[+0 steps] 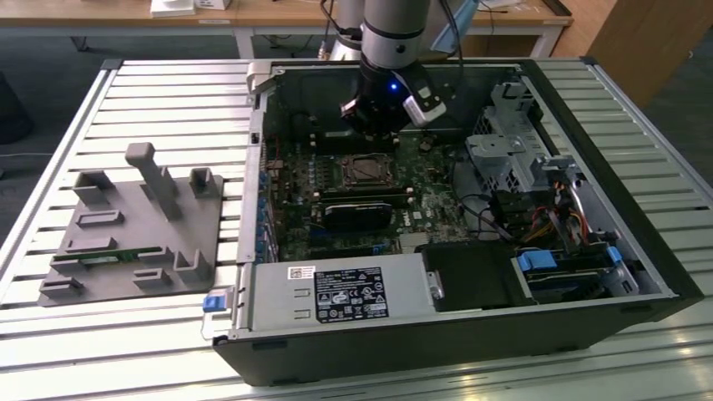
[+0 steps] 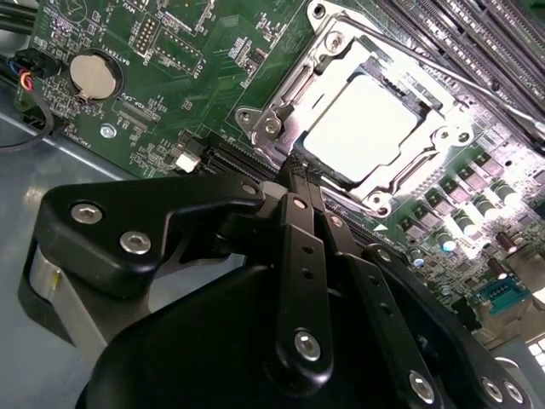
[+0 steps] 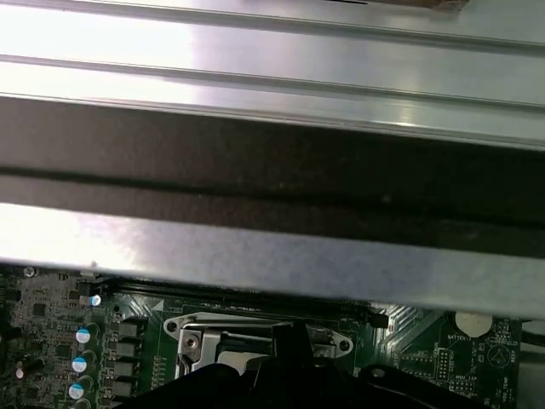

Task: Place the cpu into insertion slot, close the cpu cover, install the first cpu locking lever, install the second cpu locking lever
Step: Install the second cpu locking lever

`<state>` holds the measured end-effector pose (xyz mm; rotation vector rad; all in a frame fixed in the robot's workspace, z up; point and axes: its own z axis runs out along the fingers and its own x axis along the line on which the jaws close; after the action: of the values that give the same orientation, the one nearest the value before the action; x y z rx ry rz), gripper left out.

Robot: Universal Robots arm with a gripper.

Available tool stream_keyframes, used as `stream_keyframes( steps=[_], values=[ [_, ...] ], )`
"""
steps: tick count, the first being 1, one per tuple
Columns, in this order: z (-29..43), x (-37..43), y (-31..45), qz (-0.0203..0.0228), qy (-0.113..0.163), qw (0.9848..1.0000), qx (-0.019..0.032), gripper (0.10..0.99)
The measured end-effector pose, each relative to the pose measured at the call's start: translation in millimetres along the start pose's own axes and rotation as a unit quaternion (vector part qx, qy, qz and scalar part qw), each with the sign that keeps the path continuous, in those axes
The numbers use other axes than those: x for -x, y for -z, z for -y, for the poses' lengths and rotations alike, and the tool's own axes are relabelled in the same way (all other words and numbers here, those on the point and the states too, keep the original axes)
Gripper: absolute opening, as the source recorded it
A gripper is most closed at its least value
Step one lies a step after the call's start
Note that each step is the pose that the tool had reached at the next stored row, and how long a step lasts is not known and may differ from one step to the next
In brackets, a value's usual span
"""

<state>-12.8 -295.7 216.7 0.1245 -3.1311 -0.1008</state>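
1. A table [image 1: 167,92] of long silver metal slats carries everything, the slats lying side by side with dark grooves between them.
2. Toward the exterior view's left, a grey moulded fixture plate [image 1: 134,225] rests flat on the slats, with upright posts and slotted blocks rising from it.
3. Just beside the plate, toward the exterior view's right, a black computer case [image 1: 468,334] lies on its side with its open face upward.
4. Bare slats show along the near edge in front of the case and beyond the plate.
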Motion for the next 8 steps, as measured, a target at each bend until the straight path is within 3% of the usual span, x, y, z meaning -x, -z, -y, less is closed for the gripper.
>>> stream_keyframes(
  steps=[8],
  values=[
    [2.5, -0.2, 0.2, 0.0, 0.0, 1.0, -0.0001, 0.106]
  ],
)
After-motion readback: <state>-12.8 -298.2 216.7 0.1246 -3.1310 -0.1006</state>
